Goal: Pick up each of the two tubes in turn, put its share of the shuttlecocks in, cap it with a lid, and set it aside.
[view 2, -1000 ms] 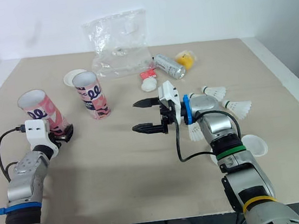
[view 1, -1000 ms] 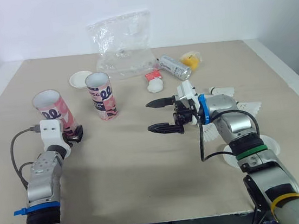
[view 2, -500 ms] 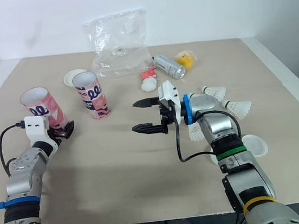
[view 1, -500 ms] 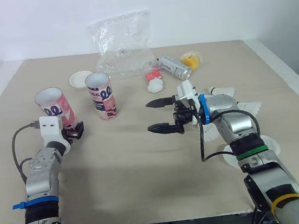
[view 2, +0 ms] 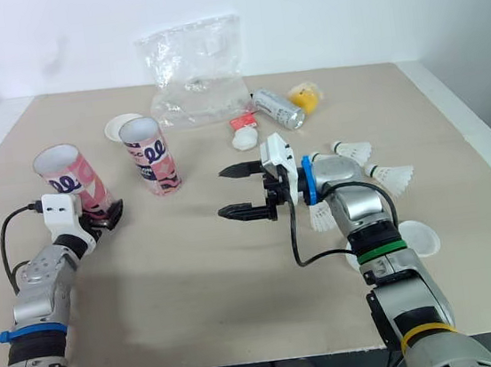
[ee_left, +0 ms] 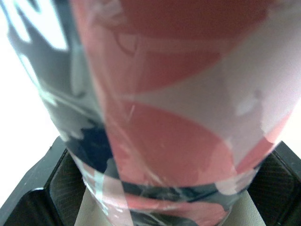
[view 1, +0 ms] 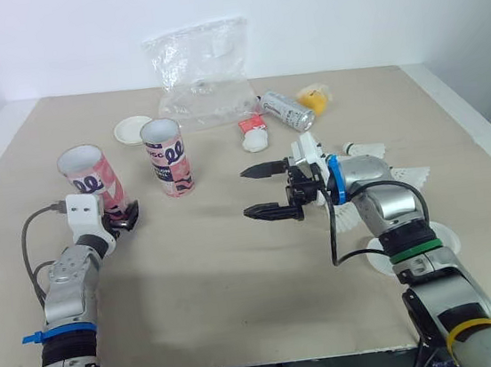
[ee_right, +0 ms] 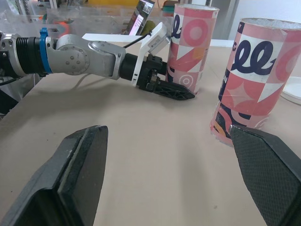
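The left claw (view 1: 121, 218) is closed low on a pink patterned tube (view 1: 91, 180); in the left wrist view its pads press both sides of the base. That tube is to the left of the standing tube (view 1: 168, 157), near it but apart, mouth open and leaning a little. The step in hand looks like the pick-up of this first tube.

A grip this low on a tall, light cardboard wall gives little leverage. It is best to lift slowly, straighten the lean first, and squeeze only enough to hold, since the wall may dent. Carry the mouth rightward, clear of the standing tube.

The right claw (view 1: 248, 192) hangs wide open and empty over the tabletop (view 1: 220, 267), to the right of the standing tube. The shuttlecocks (view 1: 368, 148) lie much farther right of the standing tube, behind that claw's wrist. It will have to turn back, pinch one by the cork and feed it cork-first.

A white lid (view 1: 134, 129) lies just behind the standing tube.
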Robot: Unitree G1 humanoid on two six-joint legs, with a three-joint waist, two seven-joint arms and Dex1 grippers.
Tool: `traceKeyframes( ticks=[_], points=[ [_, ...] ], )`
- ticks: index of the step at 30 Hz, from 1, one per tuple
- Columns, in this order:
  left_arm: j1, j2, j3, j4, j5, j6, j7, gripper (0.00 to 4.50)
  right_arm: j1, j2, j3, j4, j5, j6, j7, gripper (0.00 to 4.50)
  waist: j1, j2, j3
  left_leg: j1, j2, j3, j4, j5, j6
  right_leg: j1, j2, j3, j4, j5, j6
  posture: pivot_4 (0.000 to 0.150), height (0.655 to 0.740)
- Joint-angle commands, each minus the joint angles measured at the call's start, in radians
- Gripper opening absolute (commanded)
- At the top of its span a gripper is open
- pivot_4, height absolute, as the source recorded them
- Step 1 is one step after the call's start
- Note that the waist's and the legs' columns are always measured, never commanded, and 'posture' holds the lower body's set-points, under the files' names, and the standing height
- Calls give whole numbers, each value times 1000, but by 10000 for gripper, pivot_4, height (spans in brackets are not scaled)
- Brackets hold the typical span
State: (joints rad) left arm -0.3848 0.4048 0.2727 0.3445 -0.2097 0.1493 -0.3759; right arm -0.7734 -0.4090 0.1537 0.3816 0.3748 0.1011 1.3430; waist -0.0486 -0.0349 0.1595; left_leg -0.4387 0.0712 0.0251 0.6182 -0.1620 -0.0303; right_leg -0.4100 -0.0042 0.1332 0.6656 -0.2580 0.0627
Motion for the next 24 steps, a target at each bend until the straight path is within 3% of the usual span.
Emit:
traceKeyframes(
  ticks=[1, 5, 8, 10, 24],
  points=[
    [-9, 6, 19, 8, -17, -32, 0, 45000, -1, -14, -22, -49, 0, 0, 0, 44120, 0, 0, 0, 0, 0, 0, 0, 0, 0, 0, 0, 0, 0, 0, 0, 1500, 7400],
    [-10, 9, 17, 12, -25, -48, -14, 45000, 3, -16, -22, -52, 0, 1, 0, 44120, 0, 0, 0, 0, 0, 0, 0, 0, 0, 0, 0, 0, 0, 0, 0, 1500, 7400],
    [-16, 10, 17, 14, -26, -56, -7, 37062, 8, -16, -22, -58, -2, 3, -1, 45000, 0, 0, 0, 0, 0, 0, 0, 0, 0, 0, 0, 0, 0, 0, 0, 1500, 7400],
    [-16, 12, 16, 11, -22, -60, 2, 29331, 11, -15, -21, -61, -3, 4, -1, 45000, 0, 0, 0, 0, 0, 0, 0, 0, 0, 0, 0, 0, 0, 0, 0, 1500, 7400],
    [56, 69, -13, -85, 3, -68, -61, 29331, 61, -25, -45, -154, 30, 64, -33, 45000, 0, 0, 0, 0, 0, 0, -1, 0, -1, -1, 0, 0, 0, -1, 0, 1500, 7400]
  ],
)
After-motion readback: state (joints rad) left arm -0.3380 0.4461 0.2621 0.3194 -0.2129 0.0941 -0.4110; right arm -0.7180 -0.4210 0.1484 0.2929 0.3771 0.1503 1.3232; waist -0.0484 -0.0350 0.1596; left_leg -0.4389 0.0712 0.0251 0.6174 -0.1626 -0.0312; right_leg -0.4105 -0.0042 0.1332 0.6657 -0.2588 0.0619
